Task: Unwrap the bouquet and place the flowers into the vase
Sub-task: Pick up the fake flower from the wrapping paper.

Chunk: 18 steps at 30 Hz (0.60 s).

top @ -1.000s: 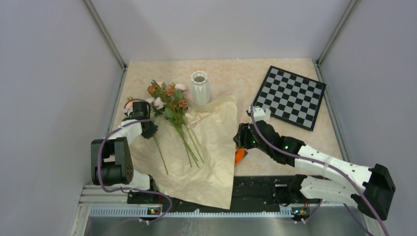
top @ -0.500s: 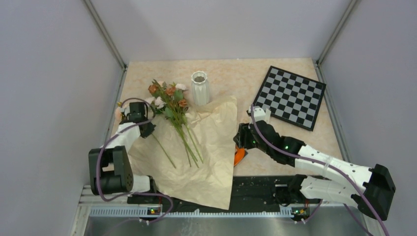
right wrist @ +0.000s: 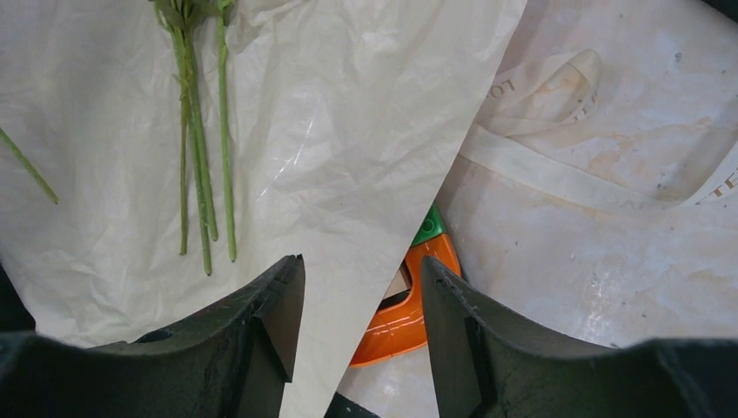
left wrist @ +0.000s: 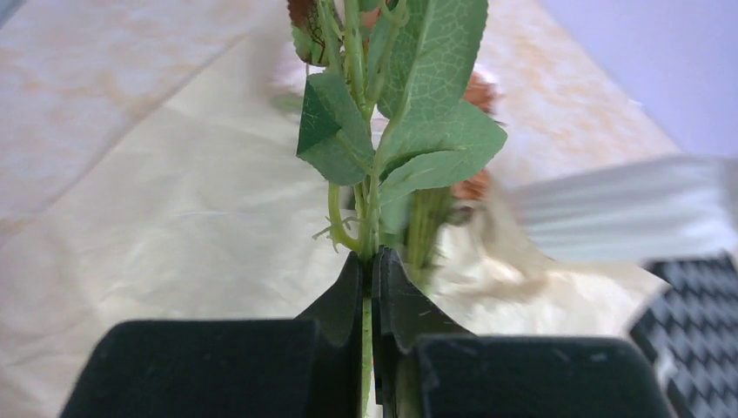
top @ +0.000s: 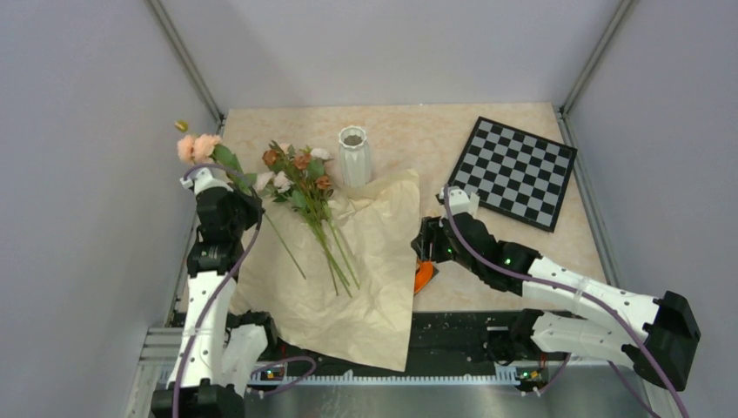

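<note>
Out on the left, I am clamping one rose (top: 196,146) tight by its stem in my left gripper (left wrist: 369,261), blooms leaning away from the vase (top: 352,157) standing rightward; right gripper (right wrist: 361,287) hovering half-open, empty.

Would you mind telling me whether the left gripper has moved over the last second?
Yes. The left gripper, shut on one flower stem, has lifted and shifted left, away from the vase.
</note>
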### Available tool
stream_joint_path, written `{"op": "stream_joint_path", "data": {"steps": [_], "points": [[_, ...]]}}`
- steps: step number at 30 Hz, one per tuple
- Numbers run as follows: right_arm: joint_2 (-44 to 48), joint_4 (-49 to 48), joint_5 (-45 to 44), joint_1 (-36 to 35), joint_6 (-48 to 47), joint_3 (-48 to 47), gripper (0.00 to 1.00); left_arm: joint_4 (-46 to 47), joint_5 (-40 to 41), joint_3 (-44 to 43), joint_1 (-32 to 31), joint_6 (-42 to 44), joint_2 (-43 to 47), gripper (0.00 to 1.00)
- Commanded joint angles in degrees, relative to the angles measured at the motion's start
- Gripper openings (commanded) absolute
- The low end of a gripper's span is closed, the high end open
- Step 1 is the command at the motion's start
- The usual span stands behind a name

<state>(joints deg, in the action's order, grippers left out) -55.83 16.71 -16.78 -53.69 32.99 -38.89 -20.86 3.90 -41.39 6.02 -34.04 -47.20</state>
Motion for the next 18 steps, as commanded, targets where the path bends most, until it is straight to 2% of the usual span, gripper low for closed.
{"op": "stream_joint_path", "data": {"steps": [1, 5, 10, 14, 18], "points": [[0.6, -6.2, 1.5, 0.8, -3.6, -3.3, 0.55, 4.1, -16.2, -2.1, -1.7, -0.5, 3.5, 0.0], [-2.7, -10.1, 6.1, 1.1, -6.0, -6.6, 0.61, 4.6, -22.7, -3.0, -7.4, -1.3, 6.2, 0.0], [-6.2, -18.9, 21.2, 3.4, -7.6, -11.7, 0.68, 13.5, -32.4, -3.0, -17.6, -2.2, 8.5, 0.0], [-9.4, -24.1, 28.8, 5.0, -5.7, -16.9, 0.71, 21.8, -33.5, -2.6, -26.3, -5.1, 8.4, 0.0], [-10.3, -31.7, 36.9, 8.2, 0.6, -18.6, 0.72, 27.7, -35.2, -3.2, -31.9, -7.0, 6.6, 0.0]]}}
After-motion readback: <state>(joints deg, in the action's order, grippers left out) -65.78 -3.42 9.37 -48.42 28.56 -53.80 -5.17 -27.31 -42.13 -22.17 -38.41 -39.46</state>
